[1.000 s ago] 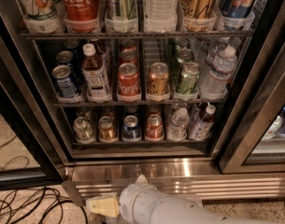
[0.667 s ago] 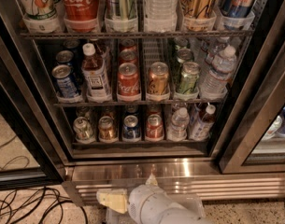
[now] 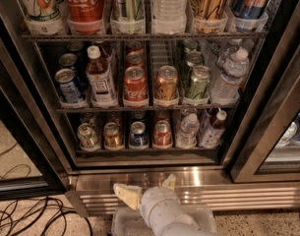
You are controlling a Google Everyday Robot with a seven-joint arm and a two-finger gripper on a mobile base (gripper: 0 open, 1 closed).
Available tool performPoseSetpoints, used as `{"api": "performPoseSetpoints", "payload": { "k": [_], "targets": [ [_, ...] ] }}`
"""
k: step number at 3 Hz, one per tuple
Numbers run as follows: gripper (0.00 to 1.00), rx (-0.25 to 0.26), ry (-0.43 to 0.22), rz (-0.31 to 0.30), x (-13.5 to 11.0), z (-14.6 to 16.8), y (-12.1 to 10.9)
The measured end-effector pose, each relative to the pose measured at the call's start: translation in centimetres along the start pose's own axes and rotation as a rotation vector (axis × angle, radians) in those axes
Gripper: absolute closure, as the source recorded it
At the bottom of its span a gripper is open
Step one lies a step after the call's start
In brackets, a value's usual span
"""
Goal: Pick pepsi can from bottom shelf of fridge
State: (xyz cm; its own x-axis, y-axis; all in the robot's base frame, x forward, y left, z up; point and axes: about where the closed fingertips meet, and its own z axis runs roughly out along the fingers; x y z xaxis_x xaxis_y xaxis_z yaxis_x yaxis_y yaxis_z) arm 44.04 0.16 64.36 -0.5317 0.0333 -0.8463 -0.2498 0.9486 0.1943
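- Down at the bottom of the view, the white robot arm's claw (image 3: 147, 188) is hanging in front of the shiny steel strip at the foot of the fridge.
- Its two pale yellow fingers (image 3: 127, 194) are spreading wide apart, released, and they are gripping nothing.
- The tall glass-door fridge with the brushed steel frame (image 3: 208, 177) is showing racks full of drinks in its dark inside.
- The small dark blue pepsi can with the silver top (image 3: 138, 134) is standing upright on the bottom shelf (image 3: 139, 152), the lowest dark rack.
- It is sitting third from the left in the front row.
- A gold-bronze metal can (image 3: 112, 135) is standing just beside it on the left.
- A red metal can (image 3: 162, 133) is standing just beside it on the right.
- A silver can (image 3: 87, 135) is standing at the left end of the row.
- A clear plastic water bottle (image 3: 188, 131) and a bottle with a white cap (image 3: 212, 128) are standing at the right end.
- The claw is staying apart from the pepsi can, lower down and outside the shelf.
- Black cables (image 3: 21, 219) are lying on the speckled floor at the left.
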Motion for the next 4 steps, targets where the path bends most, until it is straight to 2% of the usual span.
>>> {"api": "performPoseSetpoints", "payload": {
  "k": [1,3,4],
  "targets": [
    [0.0,0.067,-0.066,-0.009,-1.6,0.6,-1.1],
    [0.0,0.122,-0.12,-0.015,-2.9,1.1,-2.0],
    [0.0,0.07,-0.17,0.017,-0.5,-0.1,1.0]
  ]
}}
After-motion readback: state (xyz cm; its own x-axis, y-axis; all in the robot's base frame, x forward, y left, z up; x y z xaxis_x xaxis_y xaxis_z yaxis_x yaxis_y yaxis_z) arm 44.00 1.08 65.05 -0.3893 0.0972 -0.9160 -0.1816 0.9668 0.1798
